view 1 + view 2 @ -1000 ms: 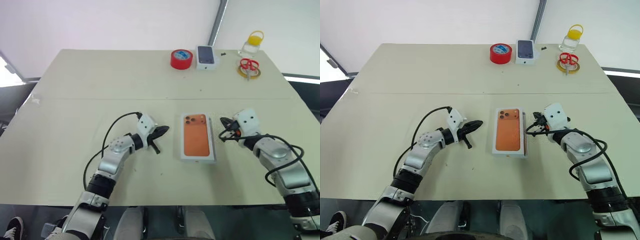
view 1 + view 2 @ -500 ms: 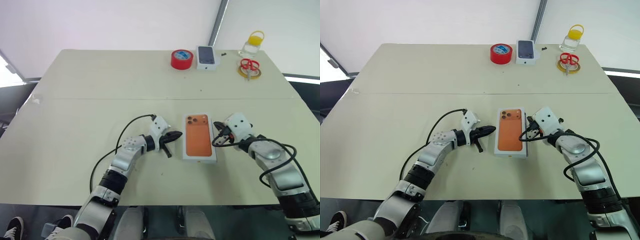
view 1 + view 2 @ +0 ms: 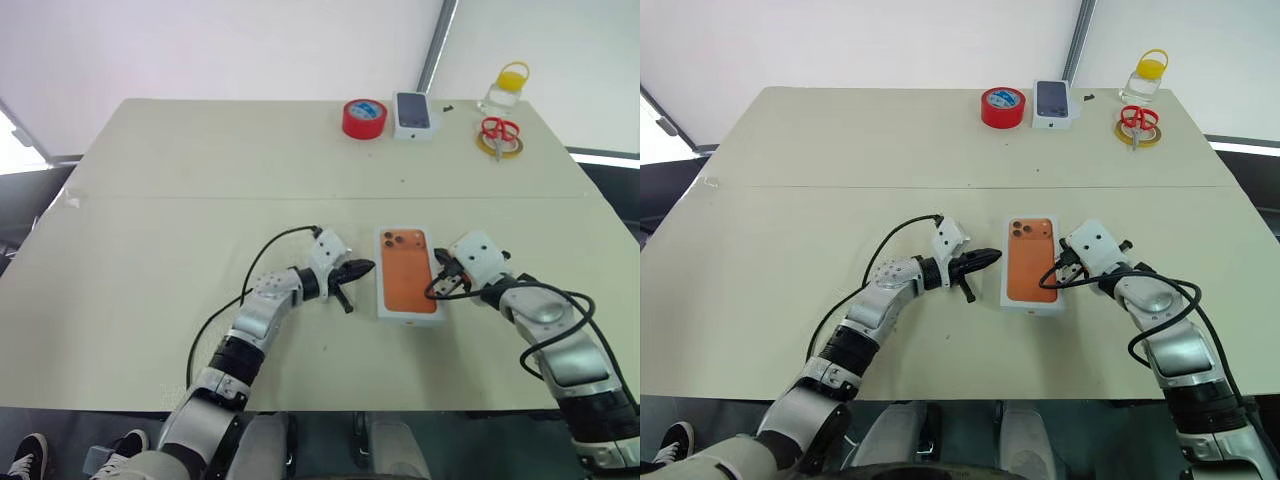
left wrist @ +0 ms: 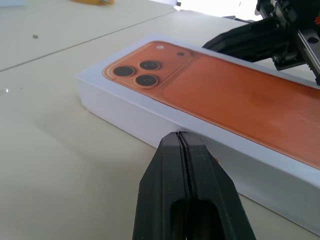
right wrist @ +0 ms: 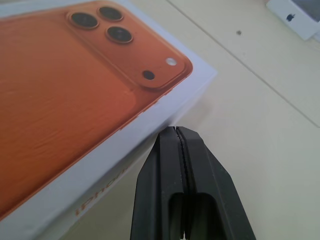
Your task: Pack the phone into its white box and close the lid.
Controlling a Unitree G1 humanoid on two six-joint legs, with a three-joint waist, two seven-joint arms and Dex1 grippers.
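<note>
The white box point(image 3: 408, 275) lies closed near the table's middle, its lid point(image 4: 235, 95) on. The lid's top shows an orange phone back with a camera cluster, framed by a white border. The phone itself is hidden. My left gripper point(image 3: 362, 267) is shut and points level at the box's left side, its tip touching the wall point(image 4: 181, 136). On the box's other side my right gripper point(image 3: 435, 290) is shut too, its tip point(image 5: 176, 131) close against the right wall near the far corner. Neither holds anything.
At the table's far edge stand a red tape roll point(image 3: 364, 118), a white box with a dark phone picture point(image 3: 412, 112), red scissors on a yellow tape ring point(image 3: 497, 135) and a yellow-capped bottle point(image 3: 505, 85). Bare tabletop lies to the left.
My left gripper has moved right, up to the box's left side. The right gripper has dropped in against the right side. The box has shifted slightly to the right.
</note>
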